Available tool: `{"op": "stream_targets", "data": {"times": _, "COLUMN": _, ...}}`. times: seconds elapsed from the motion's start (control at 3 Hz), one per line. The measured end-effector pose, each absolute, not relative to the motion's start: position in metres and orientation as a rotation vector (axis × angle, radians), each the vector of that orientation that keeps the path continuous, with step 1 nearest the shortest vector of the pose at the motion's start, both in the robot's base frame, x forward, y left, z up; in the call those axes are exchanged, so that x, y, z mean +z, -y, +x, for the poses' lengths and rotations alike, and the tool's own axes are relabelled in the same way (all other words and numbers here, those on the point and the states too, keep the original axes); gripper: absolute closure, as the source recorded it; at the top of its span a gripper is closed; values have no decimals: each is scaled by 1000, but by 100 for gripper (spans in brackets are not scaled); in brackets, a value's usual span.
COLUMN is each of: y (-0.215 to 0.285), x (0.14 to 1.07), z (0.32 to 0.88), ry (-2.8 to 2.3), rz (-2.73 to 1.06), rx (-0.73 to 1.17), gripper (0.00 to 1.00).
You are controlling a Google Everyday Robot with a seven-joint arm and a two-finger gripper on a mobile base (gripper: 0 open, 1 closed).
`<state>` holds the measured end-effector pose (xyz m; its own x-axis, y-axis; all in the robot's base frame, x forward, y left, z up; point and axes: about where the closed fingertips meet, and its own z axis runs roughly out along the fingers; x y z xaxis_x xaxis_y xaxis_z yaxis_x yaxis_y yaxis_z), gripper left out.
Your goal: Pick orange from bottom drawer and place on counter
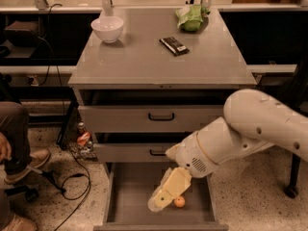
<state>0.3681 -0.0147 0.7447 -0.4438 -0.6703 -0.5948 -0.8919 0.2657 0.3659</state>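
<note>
Tool (pixel 159 201) low in open bottom drawer (pixel 127 196), just beside orange (pixel 179 202) — grip state unclear.

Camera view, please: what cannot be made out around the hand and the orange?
- The hand, over the bottom drawer left of the orange: camera view, its own body hides any contact.
- Drawer's front: cut by the lower edge.
- Drawer's right rear: hidden by the arm.

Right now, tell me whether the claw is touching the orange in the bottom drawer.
Cannot tell. In the camera view the claw sits right beside the orange over the bottom drawer, their outlines meeting, but it may hang above the fruit.
</note>
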Motion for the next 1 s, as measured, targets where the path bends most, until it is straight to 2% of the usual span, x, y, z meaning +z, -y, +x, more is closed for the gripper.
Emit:
{"op": "stream_targets", "data": {"times": 0.67, "y": 24, "x": 715, "z": 376, "ry": -2229, "rz": -1377, "rx": 985, "gripper": 0}}
{"op": "stream_targets", "data": {"times": 1.0, "y": 45, "x": 650, "z": 400, "ry": -2197, "rz": -1248, "rx": 1029, "gripper": 0}}
